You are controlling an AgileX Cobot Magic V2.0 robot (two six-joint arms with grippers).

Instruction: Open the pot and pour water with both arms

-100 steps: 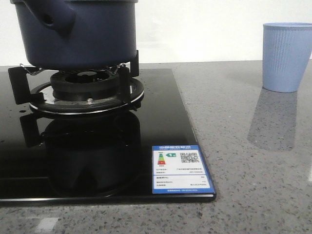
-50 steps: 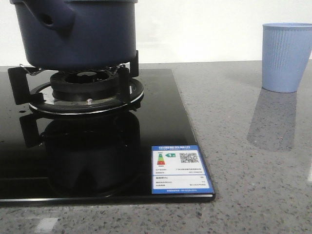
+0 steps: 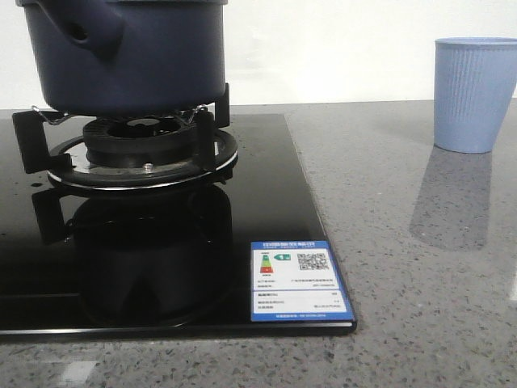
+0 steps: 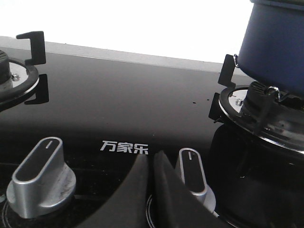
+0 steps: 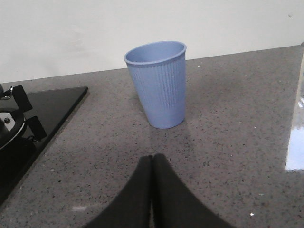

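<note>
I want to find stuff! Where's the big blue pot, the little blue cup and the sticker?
pot [image 3: 153,56], front view, on its side wall.
cup [image 5: 160,88], right wrist view, on its ribbed side.
sticker [image 3: 295,279], front view, on its middle.

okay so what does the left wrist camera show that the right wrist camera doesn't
Only the left wrist view shows the pot on its burner, two silver knobs, and the shut left gripper. Only the right wrist view shows the light blue cup, standing upright on the grey counter, and the shut right gripper. Both show the black stovetop.
</note>
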